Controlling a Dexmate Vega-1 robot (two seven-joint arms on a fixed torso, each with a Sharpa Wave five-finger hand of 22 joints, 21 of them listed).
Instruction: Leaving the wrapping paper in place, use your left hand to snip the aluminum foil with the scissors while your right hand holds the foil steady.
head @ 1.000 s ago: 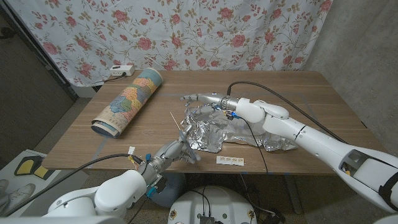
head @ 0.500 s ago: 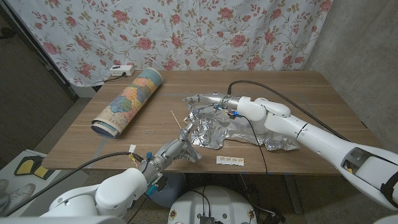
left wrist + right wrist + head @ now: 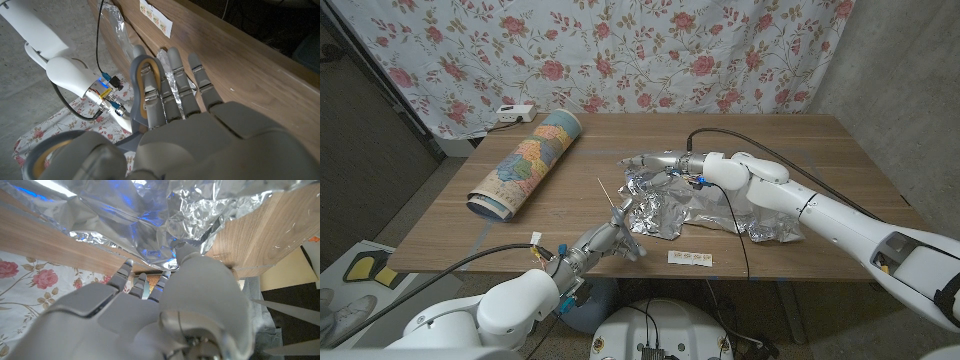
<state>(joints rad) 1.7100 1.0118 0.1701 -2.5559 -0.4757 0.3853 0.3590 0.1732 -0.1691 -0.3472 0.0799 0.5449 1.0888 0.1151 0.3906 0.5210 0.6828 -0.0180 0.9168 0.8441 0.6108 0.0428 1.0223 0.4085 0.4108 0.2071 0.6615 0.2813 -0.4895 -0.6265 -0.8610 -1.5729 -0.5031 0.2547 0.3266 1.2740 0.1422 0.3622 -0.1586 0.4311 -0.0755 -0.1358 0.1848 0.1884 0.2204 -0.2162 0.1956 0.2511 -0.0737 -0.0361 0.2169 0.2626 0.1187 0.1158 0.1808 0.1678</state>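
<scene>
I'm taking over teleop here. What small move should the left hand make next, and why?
Probably ease the scissors toward the foil so the open blades take the foil edge, then close. The left hand holds them with the tips clear of the foil, off to its left, and the right hand rests on the foil's far side.

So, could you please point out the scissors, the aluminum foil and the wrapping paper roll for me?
scissors [image 3: 145,85]: left wrist view, on the grey handle loop.
aluminum foil [image 3: 665,208]: head view, on the crumpled middle of the sheet.
wrapping paper roll [image 3: 525,160]: head view, on the middle of the roll.
</scene>
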